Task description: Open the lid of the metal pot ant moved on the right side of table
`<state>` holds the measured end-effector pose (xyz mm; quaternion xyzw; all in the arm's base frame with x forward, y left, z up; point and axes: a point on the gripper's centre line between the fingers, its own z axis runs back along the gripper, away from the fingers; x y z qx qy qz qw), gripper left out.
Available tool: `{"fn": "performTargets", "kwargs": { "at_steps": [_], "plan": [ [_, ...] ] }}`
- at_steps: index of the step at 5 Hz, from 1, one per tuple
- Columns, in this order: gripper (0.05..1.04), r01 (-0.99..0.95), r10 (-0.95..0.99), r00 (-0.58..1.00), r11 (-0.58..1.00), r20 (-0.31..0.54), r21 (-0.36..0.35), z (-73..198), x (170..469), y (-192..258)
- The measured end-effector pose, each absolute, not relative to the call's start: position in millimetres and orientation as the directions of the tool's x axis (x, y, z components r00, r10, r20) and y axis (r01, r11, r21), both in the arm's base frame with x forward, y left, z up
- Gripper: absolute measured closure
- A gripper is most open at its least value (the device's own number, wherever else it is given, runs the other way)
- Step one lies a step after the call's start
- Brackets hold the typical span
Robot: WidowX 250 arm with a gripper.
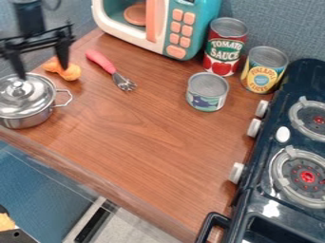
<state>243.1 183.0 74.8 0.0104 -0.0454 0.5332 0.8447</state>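
Metal pot [26, 120] on desk [143, 137], left edge of view; lid [35, 100] seated. Pincer [43, 72] at the pot's far side, fingers spread, one near the lid's knob [18, 88]. Orange item [68, 72] just beyond pot; pink-handled utensil [101, 61] beside it, metal end toward camera. Toy microwave [179, 35] at rear. Three cans: tomato sauce [225, 47], pineapple [263, 70], short one [207, 92] nearer camera. Toy stove [282, 190] at right, two burners visible.

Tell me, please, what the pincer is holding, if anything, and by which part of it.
Nothing is held: the pincer is open, and the lid sits on the metal pot.
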Motion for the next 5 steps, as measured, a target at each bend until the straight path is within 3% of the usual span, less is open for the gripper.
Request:
{"fn": "performTargets", "kwargs": {
  "at_steps": [1, 2, 4, 5],
  "plan": [
    [0.083, -0.918, 0.915, 0.396, 0.398, 0.081, -0.009, 67.5, 214.9, 190.5],
    [0.083, -0.930, 0.925, 0.366, 0.366, 0.108, 0.014, 64.2, 207.1, 200.0],
    [0.132, -0.930, 0.925, 0.367, 0.365, 0.099, 0.037, 49.0, 215.1, 201.5],
    [0.384, -0.937, 0.929, 0.350, 0.350, 0.124, 0.019, 49.5, 218.0, 201.2]
  ]
}}
